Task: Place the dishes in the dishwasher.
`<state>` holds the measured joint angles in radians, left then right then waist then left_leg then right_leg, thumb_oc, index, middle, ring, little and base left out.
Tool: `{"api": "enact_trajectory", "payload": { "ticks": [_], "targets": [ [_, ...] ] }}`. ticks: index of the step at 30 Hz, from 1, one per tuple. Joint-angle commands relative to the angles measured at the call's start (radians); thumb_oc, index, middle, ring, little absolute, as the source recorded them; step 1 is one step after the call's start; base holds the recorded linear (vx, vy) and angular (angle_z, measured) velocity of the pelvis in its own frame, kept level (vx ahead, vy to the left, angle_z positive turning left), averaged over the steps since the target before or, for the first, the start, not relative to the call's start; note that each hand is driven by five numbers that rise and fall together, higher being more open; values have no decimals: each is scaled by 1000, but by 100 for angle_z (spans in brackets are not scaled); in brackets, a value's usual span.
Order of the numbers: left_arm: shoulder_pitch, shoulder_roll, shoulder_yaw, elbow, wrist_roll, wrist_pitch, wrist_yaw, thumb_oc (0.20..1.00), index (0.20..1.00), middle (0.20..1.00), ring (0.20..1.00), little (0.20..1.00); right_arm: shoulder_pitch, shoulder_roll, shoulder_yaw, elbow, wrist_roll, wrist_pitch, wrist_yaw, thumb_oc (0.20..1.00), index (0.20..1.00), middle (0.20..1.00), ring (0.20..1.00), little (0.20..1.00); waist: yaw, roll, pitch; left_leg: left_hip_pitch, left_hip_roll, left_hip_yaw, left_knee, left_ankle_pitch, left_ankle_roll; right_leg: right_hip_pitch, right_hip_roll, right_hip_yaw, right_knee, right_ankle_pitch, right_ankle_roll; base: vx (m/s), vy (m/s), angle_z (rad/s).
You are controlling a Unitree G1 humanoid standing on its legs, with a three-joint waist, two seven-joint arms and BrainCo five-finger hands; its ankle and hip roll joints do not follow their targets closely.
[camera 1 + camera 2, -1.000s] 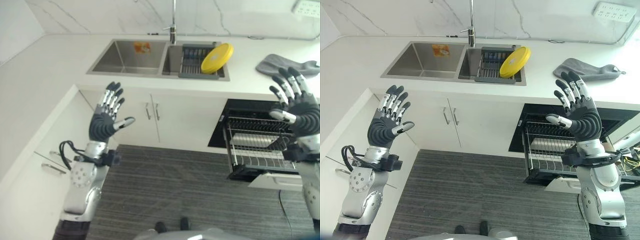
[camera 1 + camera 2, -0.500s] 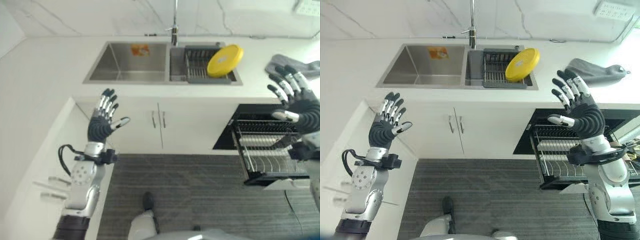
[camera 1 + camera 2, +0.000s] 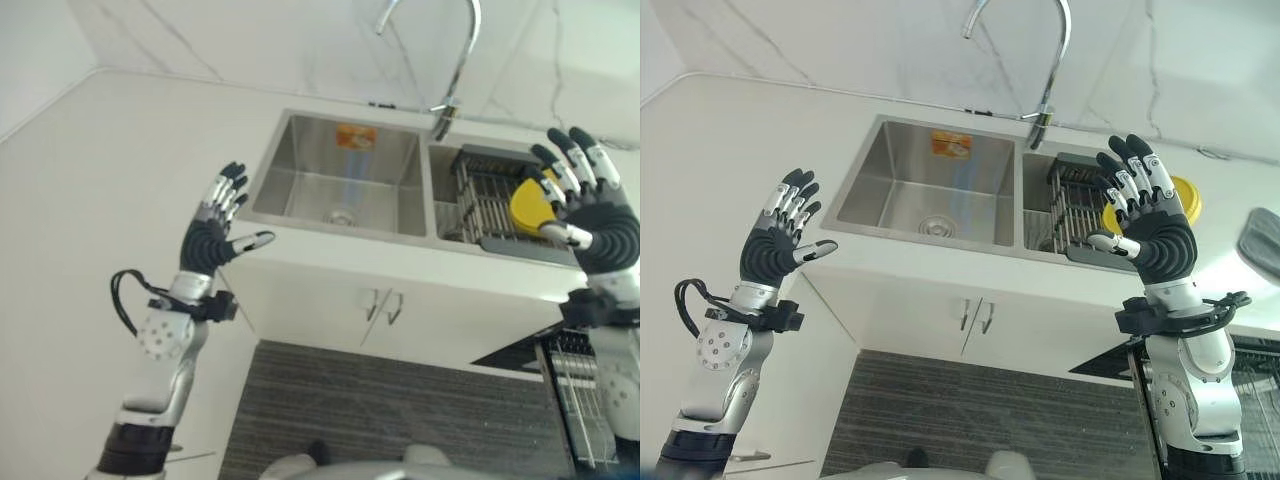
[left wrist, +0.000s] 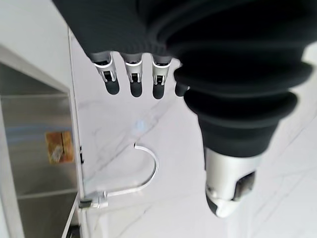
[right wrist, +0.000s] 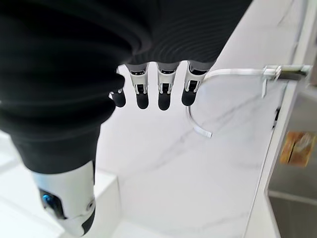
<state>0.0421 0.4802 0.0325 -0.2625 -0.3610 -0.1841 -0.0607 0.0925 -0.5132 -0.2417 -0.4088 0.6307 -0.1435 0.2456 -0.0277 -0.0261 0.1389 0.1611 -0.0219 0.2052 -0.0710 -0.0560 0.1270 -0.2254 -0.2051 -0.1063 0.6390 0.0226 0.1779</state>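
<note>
left basin (image 3: 930, 195): open | right basin: rack (image 3: 1070, 215), faucet (image 3: 1045, 60) overhead

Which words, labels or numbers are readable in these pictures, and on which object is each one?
Orange sticker on the back wall of the left sink basin: it carries print, but too small and blurred to read.
Yellow plate in the dish rack: no print visible.
No other text or sign can be read.
</note>
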Motion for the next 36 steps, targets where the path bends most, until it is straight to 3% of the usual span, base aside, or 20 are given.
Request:
{"api": "enact_trajectory", "payload": {
  "ticks": [1, 4, 6, 10, 11, 12, 15, 16, 17, 22, 25, 27, 28, 29, 31, 34, 36],
  "targets": [
    [-37, 26, 5, -42, 50, -24, 33, 1000, 1000, 1000, 1000, 1000, -91, -63, -9, 7, 24, -54, 14, 1000, 1000, 1000, 1000, 1000, -1, 0, -17, -79, 33, -55, -16, 59, -119, 212, 42, -97, -401, 39, -41, 176, -66, -54],
    [-47, 28, -13, -35, 76, -29, 59, 1000, 1000, 1000, 1000, 1000, -111, -75, -2, 14, 32, -57, 28, 1000, 1000, 1000, 1000, 1000, -16, -13, 4, -46, 42, -34, -16, 29, -132, 196, 12, -109, -546, 101, -20, 138, -82, -27],
    [-54, 29, -28, -36, 88, -26, 70, 1000, 1000, 1000, 1000, 1000, -132, -74, 11, 16, 26, -47, 20, 1000, 1000, 1000, 1000, 1000, -26, -26, 14, -19, 43, -27, -16, -1, -136, 168, -24, -86, -618, 188, 7, 209, -207, -11],
    [-48, 27, -28, -40, 90, -24, 45, 1000, 1000, 1000, 1000, 1000, -121, -58, 12, 13, 23, -53, 12, 1000, 1000, 1000, 1000, 1000, -37, -31, 15, 17, 57, -50, -15, -29, -134, 150, -47, -31, -672, 235, 20, 234, -301, 11],
    [-54, 31, -29, -41, 88, -20, 37, 1000, 1000, 1000, 1000, 1000, -113, -57, 11, 6, 26, -57, 5, 1000, 1000, 1000, 1000, 1000, -48, -33, 11, 18, 73, -77, -3, -26, -135, 149, -31, 37, -659, 206, 10, 247, -440, 33],
    [-56, 31, -30, -40, 88, -20, 37, 1000, 1000, 1000, 1000, 1000, -112, -58, 10, 5, 27, -58, 3, 1000, 1000, 1000, 1000, 1000, -50, -32, 9, 17, 78, -82, 2, -27, -136, 152, -26, 45, -657, 196, 8, 282, -588, 42],
    [-65, 30, -27, -49, 71, -2, 55, 1000, 1000, 1000, 1000, 1000, -157, -73, 23, 8, 37, -28, -12, 1000, 1000, 1000, 1000, 1000, -52, -24, -17, 63, 152, -72, -7, -20, -176, 195, 19, 26, -695, 135, 6, 220, -473, 6],
    [-65, 30, -27, -50, 68, -2, 57, 1000, 1000, 1000, 1000, 1000, -163, -74, 26, 8, 37, -22, -12, 1000, 1000, 1000, 1000, 1000, -53, -23, -19, 68, 158, -69, -9, -19, -179, 199, 24, 25, -698, 133, 3, 320, -648, -6],
    [-58, 28, -24, -56, 70, -3, 63, 1000, 1000, 1000, 1000, 1000, -186, -80, 35, 6, 46, 2, -3, 1000, 1000, 1000, 1000, 1000, -56, -19, -29, 84, 185, -48, -13, -11, -195, 222, 57, 29, -713, 119, -20, 193, -382, 6],
    [-28, 20, -18, -55, 68, -14, 68, 1000, 1000, 1000, 1000, 1000, -168, -74, 25, -10, 65, 17, 18, 1000, 1000, 1000, 1000, 1000, -62, -12, -39, 70, 230, -28, 12, 54, -226, 250, 116, 43, -723, 92, -63, 146, -366, -4],
    [-8, 18, -18, -50, 54, -33, 56, 1000, 1000, 1000, 1000, 1000, -143, -77, 14, -14, 117, 39, 37, 1000, 1000, 1000, 1000, 1000, -65, -7, -39, 27, 255, -33, 111, 94, -244, 268, 145, 44, -726, 65, -88, 86, -272, -17],
    [17, 13, -16, -56, 47, -61, 46, 1000, 1000, 1000, 1000, 1000, -131, -82, 15, -8, 161, 46, 58, 1000, 1000, 1000, 1000, 1000, -55, -10, -25, -32, 244, -59, 217, 100, -241, 281, 153, 43, -726, 56, -106, 45, -190, -1],
    [21, 12, -15, -58, 41, -68, 41, 1000, 1000, 1000, 1000, 1000, -128, -81, 14, -11, 161, 44, 55, 1000, 1000, 1000, 1000, 1000, -53, -12, -20, -51, 239, -57, 209, 94, -236, 283, 151, 37, -726, 55, -105, 4, -61, 11],
    [18, 12, -21, -51, 27, -84, 34, 1000, 1000, 1000, 1000, 1000, -133, -80, 15, 0, 157, 35, 49, 1000, 1000, 1000, 1000, 1000, -52, -9, -12, -63, 237, -26, 127, 93, -236, 287, 144, 19, -726, 50, -96, -10, 72, 39],
    [-22, 8, -50, -41, 21, -106, 36, 1000, 1000, 1000, 1000, 1000, -150, -64, 22, 20, 132, -3, 9, 1000, 1000, 1000, 1000, 1000, -47, -2, 18, -127, 257, 21, 25, 181, -262, 312, 117, -32, -726, 27, -84, -36, 167, 78],
    [-31, 14, -40, -41, 13, -104, 45, 1000, 1000, 1000, 1000, 1000, -120, -83, -10, 12, 88, -18, -25, 1000, 1000, 1000, 1000, 1000, -59, 6, 2, -79, 229, 4, -14, 133, -254, 310, 88, -55, -726, 25, -69, 29, 301, 16],
    [-42, 15, -41, -52, 33, -86, 38, 1000, 1000, 1000, 1000, 1000, -88, -31, -5, -25, 32, -39, -42, 1000, 1000, 1000, 1000, 1000, -69, 9, -16, -53, 223, 21, -16, 101, -244, 321, 72, -76, -726, 29, -53, 122, 91, -40]
  ]
}}
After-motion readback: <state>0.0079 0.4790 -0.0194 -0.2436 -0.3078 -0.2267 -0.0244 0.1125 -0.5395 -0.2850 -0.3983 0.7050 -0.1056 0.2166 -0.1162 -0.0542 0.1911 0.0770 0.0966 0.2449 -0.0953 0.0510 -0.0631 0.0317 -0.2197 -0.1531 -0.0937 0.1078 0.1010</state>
